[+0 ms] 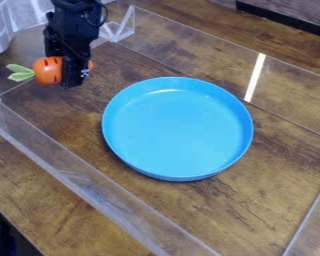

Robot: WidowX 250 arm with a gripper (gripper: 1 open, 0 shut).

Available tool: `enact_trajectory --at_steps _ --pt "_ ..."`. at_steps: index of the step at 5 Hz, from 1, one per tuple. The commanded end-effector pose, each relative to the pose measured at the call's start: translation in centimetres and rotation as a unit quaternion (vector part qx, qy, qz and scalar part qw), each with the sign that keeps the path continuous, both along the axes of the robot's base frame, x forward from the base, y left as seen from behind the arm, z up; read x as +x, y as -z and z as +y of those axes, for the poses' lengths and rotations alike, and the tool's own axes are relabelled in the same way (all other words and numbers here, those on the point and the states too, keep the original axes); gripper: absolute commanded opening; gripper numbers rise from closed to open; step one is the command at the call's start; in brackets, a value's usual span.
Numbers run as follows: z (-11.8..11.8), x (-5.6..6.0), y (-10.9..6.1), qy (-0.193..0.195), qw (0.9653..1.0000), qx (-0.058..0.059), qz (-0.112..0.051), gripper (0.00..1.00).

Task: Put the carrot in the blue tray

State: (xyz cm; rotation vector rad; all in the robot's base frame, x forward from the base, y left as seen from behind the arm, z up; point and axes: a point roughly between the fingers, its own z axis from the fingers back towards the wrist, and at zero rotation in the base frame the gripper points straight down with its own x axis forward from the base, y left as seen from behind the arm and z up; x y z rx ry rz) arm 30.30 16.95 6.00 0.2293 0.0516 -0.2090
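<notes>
Stubby orange carrot (47,69) with green leafy top, grasped by black end effector (67,70), left of round blue tray (176,127)

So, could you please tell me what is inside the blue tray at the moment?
Nothing shows inside the blue tray; its whole smooth floor is uncovered. The carrot is off to its left, held in the gripper.

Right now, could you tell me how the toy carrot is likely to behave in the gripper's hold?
The carrot looks stubby and rounded, so it could pivot or slip between the fingers of the gripper, which holds it off the table. It keeps its shape in the grip, so it is probably stiff. Dropped into the blue tray, it might roll; the raised rim should stop it.
</notes>
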Motion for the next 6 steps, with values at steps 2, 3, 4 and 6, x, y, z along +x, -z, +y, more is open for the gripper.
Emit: enact_trajectory --at_steps 2,3,4,6 --pt "-1.1 0.9 -3.6 0.014 0.9989 0.018 -0.041 0.00" --pt "-2.3 1.0 -4.4 0.023 0.9985 0.018 -0.047 0.00" --pt "-4.1 1.2 -5.6 0.036 0.9976 0.018 -0.056 0.00" --pt "-8.1 0.6 -7.8 0.070 0.9948 0.018 -0.072 0.00"
